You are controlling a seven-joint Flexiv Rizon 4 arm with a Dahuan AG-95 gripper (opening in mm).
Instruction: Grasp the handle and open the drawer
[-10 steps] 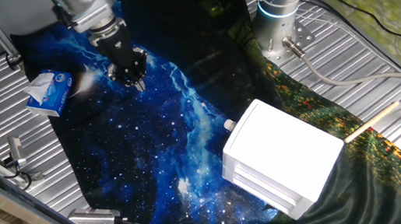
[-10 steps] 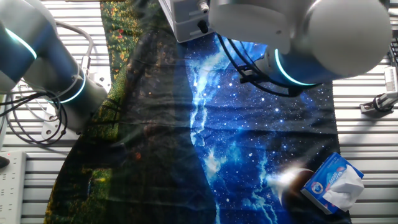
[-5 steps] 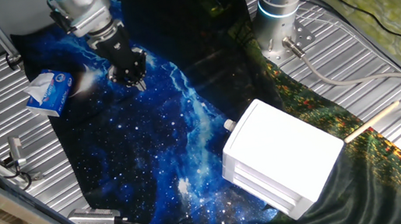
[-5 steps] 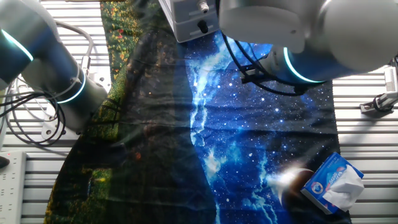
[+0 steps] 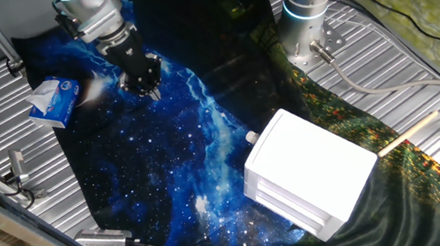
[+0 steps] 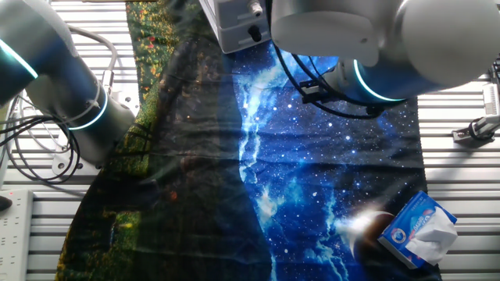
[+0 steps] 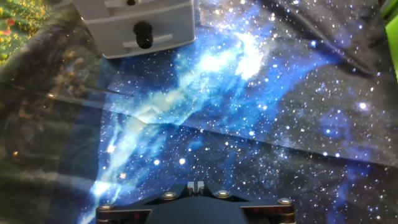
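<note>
Nearest the hand camera, the gripper (image 5: 148,85) hangs above the galaxy-print cloth (image 5: 167,173), fingers pointing down; they are closed together. A blue tissue pack (image 5: 54,101) lies near the gripper, at about nine o'clock from it in one fixed view. Further off, at roughly eleven o'clock in the hand view, sits the white drawer unit (image 7: 134,25) on the cloth. The drawer (image 7: 149,34) appears closed, and the handle (image 7: 143,30) sticks out of its face, well apart from the gripper and untouched.
</note>
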